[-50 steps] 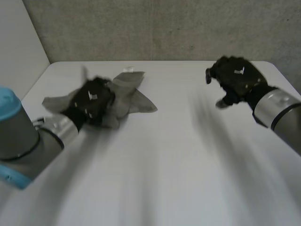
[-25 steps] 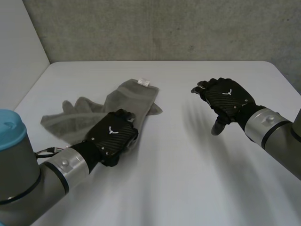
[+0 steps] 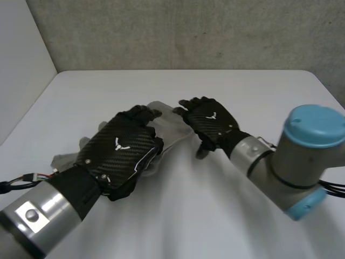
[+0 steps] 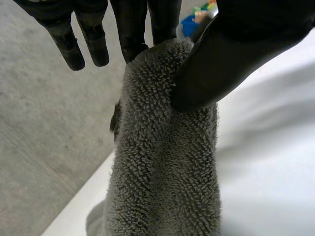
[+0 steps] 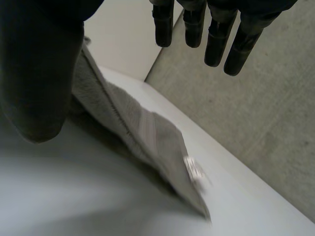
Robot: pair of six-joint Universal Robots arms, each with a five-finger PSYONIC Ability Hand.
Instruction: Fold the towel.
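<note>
A grey terry towel (image 3: pixel 171 128) lies bunched on the white table (image 3: pixel 253 86), partly hidden under my hands. My left hand (image 3: pixel 123 150) is shut on it. In the left wrist view the thumb (image 4: pixel 221 59) pinches a fold of the towel (image 4: pixel 162 172) against the fingers, and the cloth hangs down from the grip. My right hand (image 3: pixel 209 121) is open just right of the towel's far end. In the right wrist view its straight fingers (image 5: pixel 216 44) hover over a towel (image 5: pixel 147 132) edge that carries a small white tag (image 5: pixel 195 171).
A grey rough wall (image 3: pixel 178 32) stands behind the table's far edge and a white wall (image 3: pixel 21 59) at the left. My right arm's elbow with its blue cap (image 3: pixel 312 127) sits over the table's right side.
My left hand has drawn the towel nearer and to the right, raising a fold. My right hand has swung left across the table to the towel's far end, its fingers now spread.
</note>
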